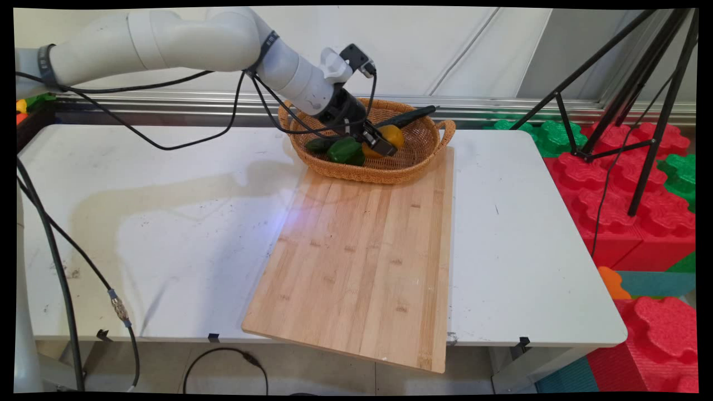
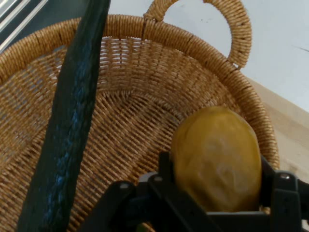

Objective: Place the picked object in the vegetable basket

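Lemon (image 2: 216, 159) clamped between tool (image 1: 380, 142) fingers inside basket (image 1: 429, 159), beside green pepper (image 1: 343, 149); long dark cucumber (image 2: 67, 125) leans on rim.

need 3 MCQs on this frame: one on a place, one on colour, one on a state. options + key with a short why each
1. Where does the wicker basket stand?
A. on the far end of the wooden board
B. on the floor
C. at the table's near left corner

2. What colour is the round fruit between the gripper's fingers?
A. red
B. yellow
C. purple

3. What state is the gripper in?
A. wide open above the bare table
B. out of the picture
C. shut on the round fruit inside the basket

Key:
1 A: the main view shows the basket resting on the board's far end.
2 B: it looks yellow in both views.
3 C: in the hand view the fingers press both sides of the fruit, with the basket's weave behind.
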### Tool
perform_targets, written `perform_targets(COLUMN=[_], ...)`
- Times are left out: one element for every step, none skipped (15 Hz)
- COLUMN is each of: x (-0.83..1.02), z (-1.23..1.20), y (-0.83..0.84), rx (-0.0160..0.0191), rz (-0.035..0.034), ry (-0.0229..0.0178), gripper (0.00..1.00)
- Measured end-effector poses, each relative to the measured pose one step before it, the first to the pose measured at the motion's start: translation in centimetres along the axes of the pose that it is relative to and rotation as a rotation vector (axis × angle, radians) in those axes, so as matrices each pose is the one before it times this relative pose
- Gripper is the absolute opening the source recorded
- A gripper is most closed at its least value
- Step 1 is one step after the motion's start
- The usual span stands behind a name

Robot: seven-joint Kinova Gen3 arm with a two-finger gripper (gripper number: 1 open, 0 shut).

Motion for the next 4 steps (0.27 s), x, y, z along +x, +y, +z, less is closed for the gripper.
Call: perform_targets(x=[-0.005, 0.002, 0.008, 0.024], z=[0.349, 0.296, 0.213, 0.083], y=[-0.022, -0.025, -0.028, -0.021], rx=[0.00256, 0.00159, 0.00105, 0.00035], rz=[-0.00341, -0.00255, -0.00091, 0.00045], ry=[-0.00059, 0.00117, 0.00214, 0.00282], gripper=[0.0, 1.0, 1.0, 1.0])
